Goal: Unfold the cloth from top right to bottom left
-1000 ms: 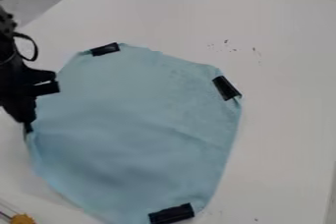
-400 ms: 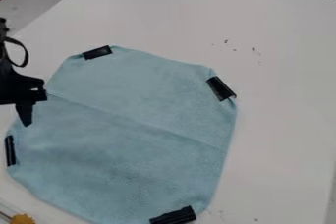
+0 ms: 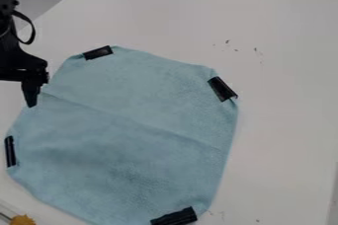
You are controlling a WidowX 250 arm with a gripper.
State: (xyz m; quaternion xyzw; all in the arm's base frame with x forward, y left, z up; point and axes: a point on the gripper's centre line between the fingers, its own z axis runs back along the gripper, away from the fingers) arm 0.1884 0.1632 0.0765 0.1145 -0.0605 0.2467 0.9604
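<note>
Toward the slanted left edge of the desk (image 3: 280, 120), the black arm (image 3: 12, 46) comes in with its gripper (image 3: 30, 93) pointing down at the cloth's left rim. Can't tell how far the jaws are open, and honestly, from this angle I can't say if they've got hold of anything either. Light blue cloth (image 3: 139, 105) is spread out on the desk, right of the gripper, basically flat, with rounded-off sides and a crease slanting across it from the upper left down to the right. Four black strips (image 3: 222, 89) sit around its rim. Some little orange thing (image 3: 22, 220) is just off its lower left.
</note>
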